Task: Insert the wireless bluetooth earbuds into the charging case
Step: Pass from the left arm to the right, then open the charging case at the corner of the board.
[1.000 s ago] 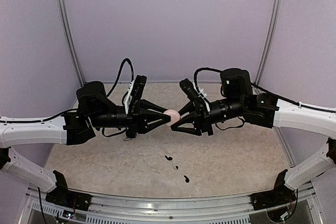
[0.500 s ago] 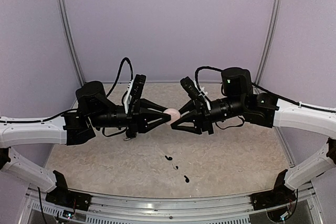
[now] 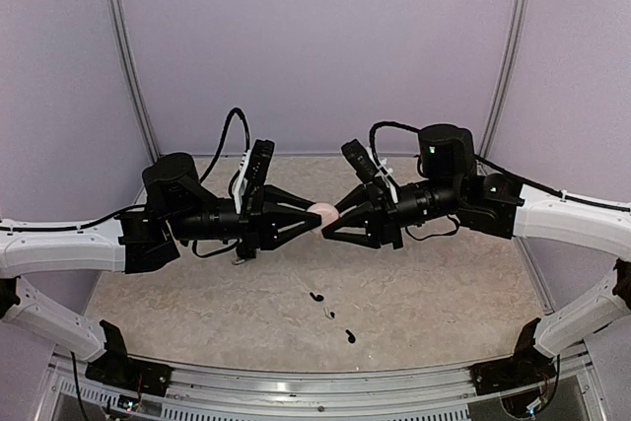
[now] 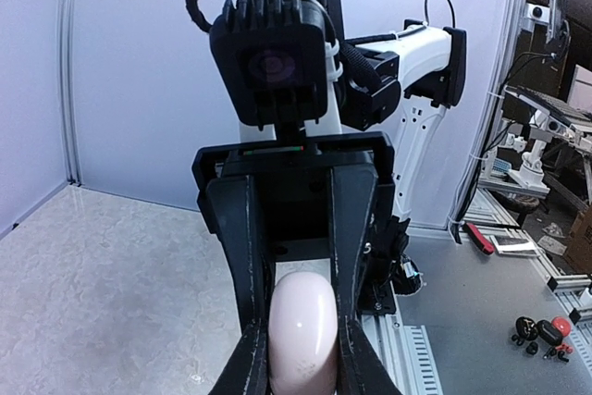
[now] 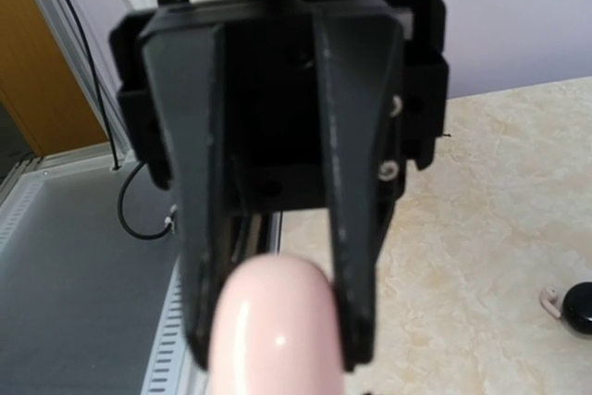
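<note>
Two grips meet on one glossy pale pink rounded object: left gripper and right gripper pinch opposite sides; an uneven tug could drop it onto small black pieces below it.

I work inside a booth of plain pale lilac wall panels, matte and evenly lit. A slim silver metal post stands at each back corner. My table is a beige, marble-patterned slab, faintly glossy, edged on the near side by a ribbed aluminium rail. Past the booth, the left wrist view shows a flat grey metal bench top and a cluttered workbench against the far side. The right wrist view shows an orange-brown panel.
</note>
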`<state>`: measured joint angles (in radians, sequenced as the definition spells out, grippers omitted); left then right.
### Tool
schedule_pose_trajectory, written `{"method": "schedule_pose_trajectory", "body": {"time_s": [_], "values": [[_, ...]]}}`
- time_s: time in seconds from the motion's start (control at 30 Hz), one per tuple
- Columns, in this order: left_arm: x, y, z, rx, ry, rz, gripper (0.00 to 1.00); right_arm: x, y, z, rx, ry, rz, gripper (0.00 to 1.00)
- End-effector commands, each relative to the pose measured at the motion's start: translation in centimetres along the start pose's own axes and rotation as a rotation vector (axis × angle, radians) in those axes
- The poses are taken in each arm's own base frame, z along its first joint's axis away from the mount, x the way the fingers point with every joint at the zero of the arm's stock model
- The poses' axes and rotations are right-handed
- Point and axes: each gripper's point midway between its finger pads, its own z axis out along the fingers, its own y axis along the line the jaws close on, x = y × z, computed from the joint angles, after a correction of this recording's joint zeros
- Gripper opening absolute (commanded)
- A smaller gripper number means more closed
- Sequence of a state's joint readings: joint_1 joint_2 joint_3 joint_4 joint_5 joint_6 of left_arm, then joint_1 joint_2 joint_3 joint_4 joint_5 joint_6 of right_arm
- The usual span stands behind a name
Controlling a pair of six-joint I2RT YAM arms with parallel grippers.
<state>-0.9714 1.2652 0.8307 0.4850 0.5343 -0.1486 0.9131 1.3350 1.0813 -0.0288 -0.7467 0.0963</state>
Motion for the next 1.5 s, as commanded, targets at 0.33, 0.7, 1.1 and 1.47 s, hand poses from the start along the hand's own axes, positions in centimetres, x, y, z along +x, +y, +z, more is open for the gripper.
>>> {"method": "schedule_pose_trajectory", "body": {"time_s": [0.33,0.7,1.1,1.47], "values": [[-1.3,1.0,-0.3,-0.086,-0.038,0.010,0.35,-0.5,0.1,-0.7,0.010,-0.014,-0.033,0.06],[-2.4,3.0,-1.5,-0.177,-0.084,-0.017,0.34,0.1,0.1,-0.7,0.012,0.012,-0.048,0.00],[-1.6,1.4,-1.8,-0.108,-0.052,0.041,0.44,0.4,-0.4,-0.8,0.044,0.014,-0.040,0.00],[-0.6,1.7,-0.2,-0.117,0.003,0.023,0.50,0.1,-0.3,-0.8,0.038,0.012,-0.046,0.00]]}}
